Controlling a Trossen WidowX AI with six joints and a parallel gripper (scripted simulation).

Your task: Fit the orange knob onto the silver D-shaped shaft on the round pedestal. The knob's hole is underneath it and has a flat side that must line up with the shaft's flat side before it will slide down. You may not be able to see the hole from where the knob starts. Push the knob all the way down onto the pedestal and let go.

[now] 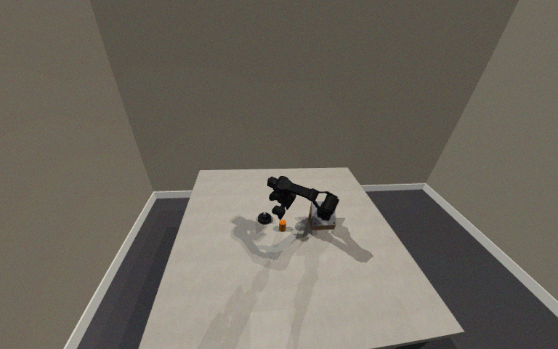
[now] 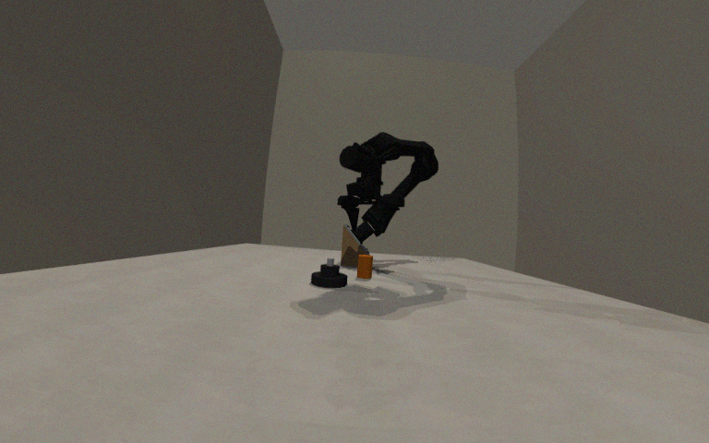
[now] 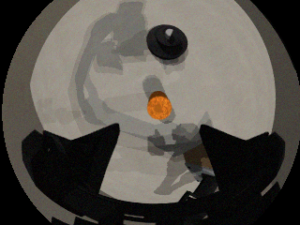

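Note:
The orange knob stands upright on the table; its underside and hole are hidden. The round black pedestal stands beside it, a short gap away, and lies beyond the knob in the wrist view. The silver shaft sticks up bare from the pedestal; its flat side is too small to make out surely. My gripper is open and empty, well above the knob. In the wrist view the knob shows just beyond the gap between the fingertips.
The arm's base block stands on the table, to the right of the knob in the top view. Arm shadows fall across the table around the knob and pedestal.

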